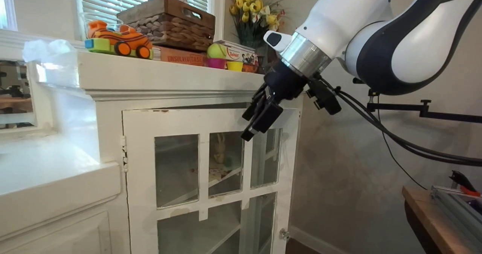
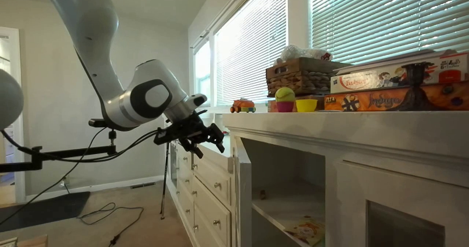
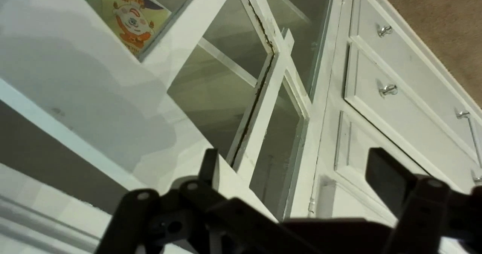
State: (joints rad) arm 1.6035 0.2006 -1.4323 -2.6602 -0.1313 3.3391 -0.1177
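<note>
- The black gripper hangs tilted downward at the end of the white arm, its jaws spread wide; between the fingers I see through to white woodwork.
- Nearest to it is the white cabinet door, its upper rail right behind the gripper in an exterior view; a gap between fingertips and door shows in an exterior view.
- The door stands ajar, swung out from the cabinet opening, with a dark slit along its top and a metal knob low by its free edge.
- Inside, on a shelf, lies a card with a cartoon animal; a rabbit figure shows through the glass.
- On the cabinet top sit an orange toy car, a woven basket and yellow tulips.
- Along the front edge, a yellow-green ball sits at the mouth of a pink cup, beside a yellow cup.
- The Twister box lies on the Indigo box, a dark candlestick before them.
- White drawers run past the hinge side, above brown carpet.
</note>
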